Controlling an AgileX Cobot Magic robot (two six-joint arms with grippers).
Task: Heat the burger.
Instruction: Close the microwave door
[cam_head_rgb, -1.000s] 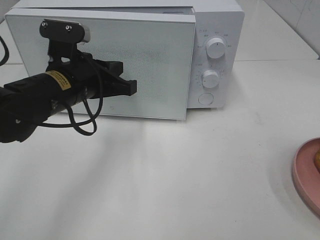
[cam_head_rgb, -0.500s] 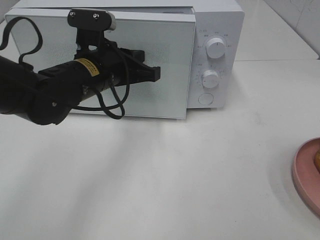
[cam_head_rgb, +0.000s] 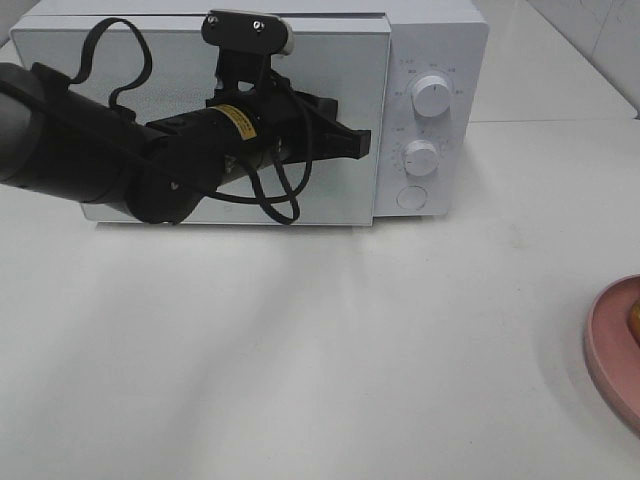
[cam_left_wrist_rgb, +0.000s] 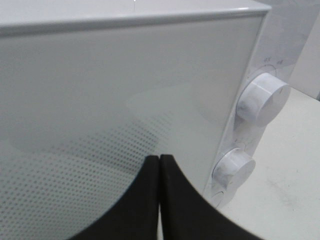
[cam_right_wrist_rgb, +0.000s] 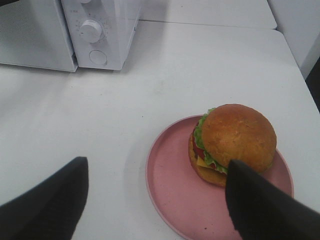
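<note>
left hand (cam_head_rgb: 362, 143) clenched before microwave door (cam_head_rgb: 330, 190); right hand (cam_right_wrist_rgb: 155, 200) released above burger (cam_right_wrist_rgb: 234, 143)

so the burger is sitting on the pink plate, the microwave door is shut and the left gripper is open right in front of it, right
Not quite: the left gripper is shut, not open. The left wrist view shows its two black fingers pressed together in front of the microwave door. The door is still slightly ajar, and the right wrist view shows the burger sitting on the pink plate.

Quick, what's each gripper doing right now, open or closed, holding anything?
Left gripper: closed, holding nothing, in front of the microwave door.
Right gripper: open, holding nothing, above the burger on the pink plate.
</note>
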